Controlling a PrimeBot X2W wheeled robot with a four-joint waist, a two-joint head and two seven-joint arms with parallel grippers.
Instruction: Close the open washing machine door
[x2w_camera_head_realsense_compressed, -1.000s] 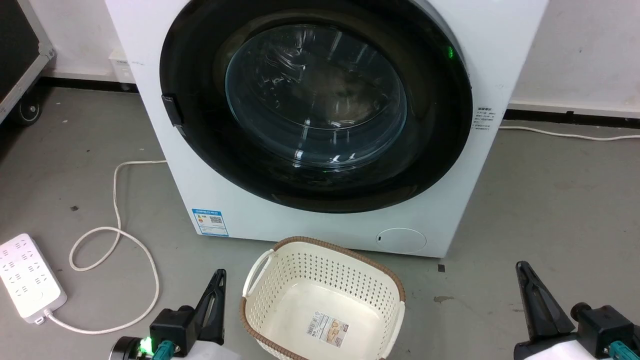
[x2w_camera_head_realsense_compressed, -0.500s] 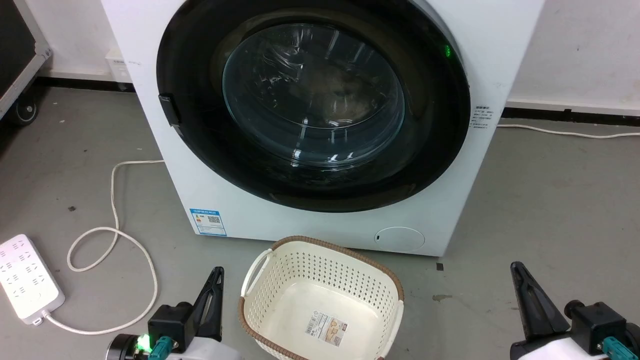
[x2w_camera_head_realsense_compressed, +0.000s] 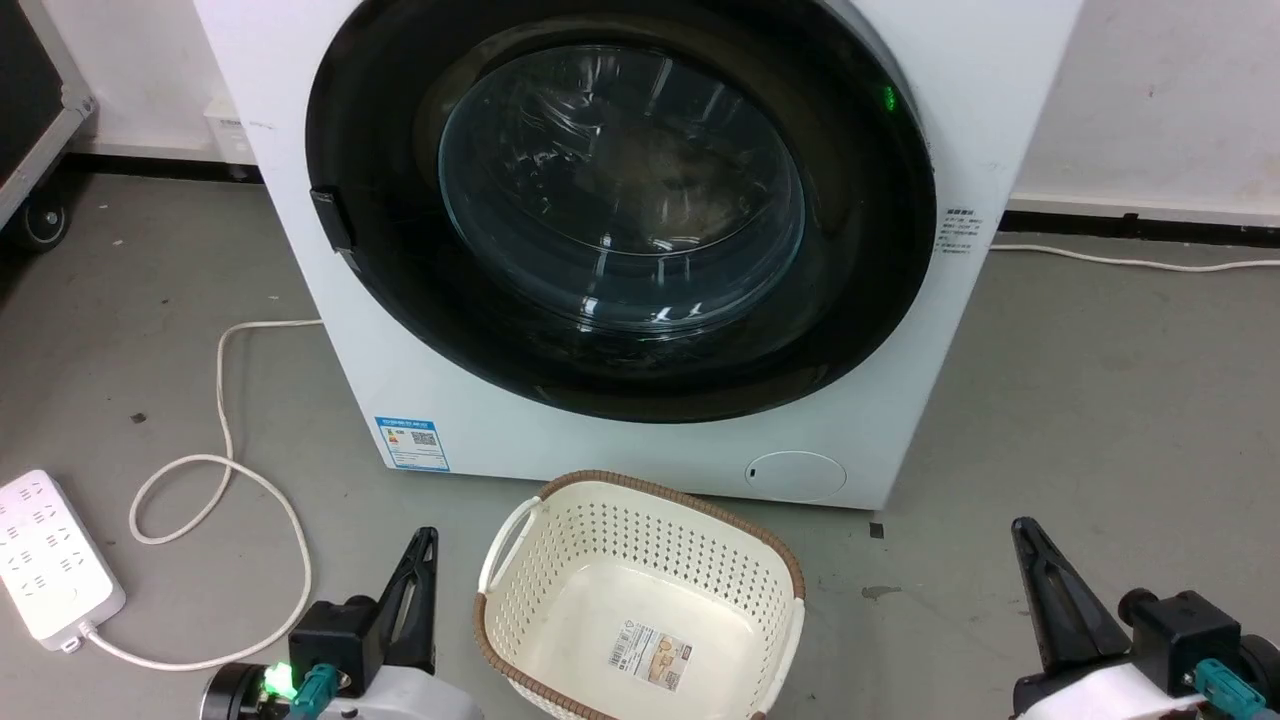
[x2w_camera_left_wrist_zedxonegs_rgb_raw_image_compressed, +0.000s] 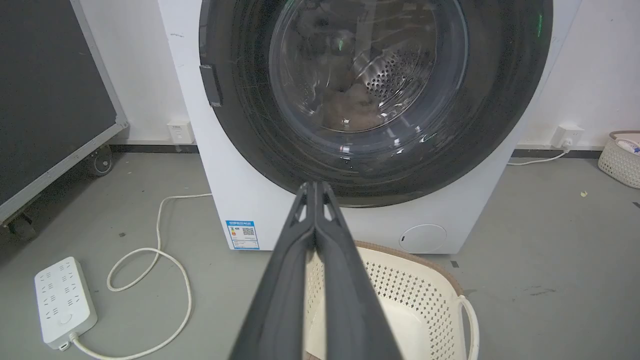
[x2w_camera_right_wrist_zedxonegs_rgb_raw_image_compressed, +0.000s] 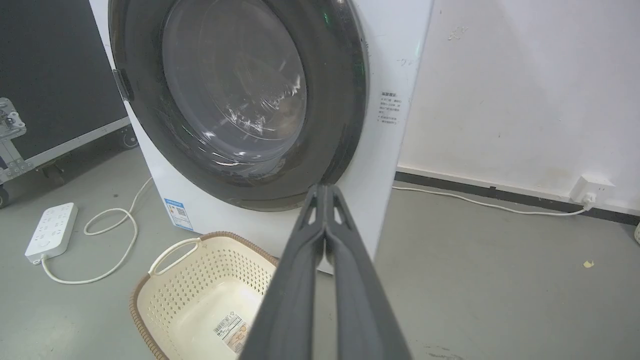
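Shows one washing machine with one washing machine door flush on it, one basket just before it, left gripper and right gripper both pinched together, empty.

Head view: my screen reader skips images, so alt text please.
A white front-loading washing machine has its round glossy black glass-windowed door flat against its front. A cream perforated basket sits before it, between the left gripper and right gripper.

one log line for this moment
washing machine door: looks shut against washing machine | left gripper: shut, holding nothing | right gripper: shut, holding nothing
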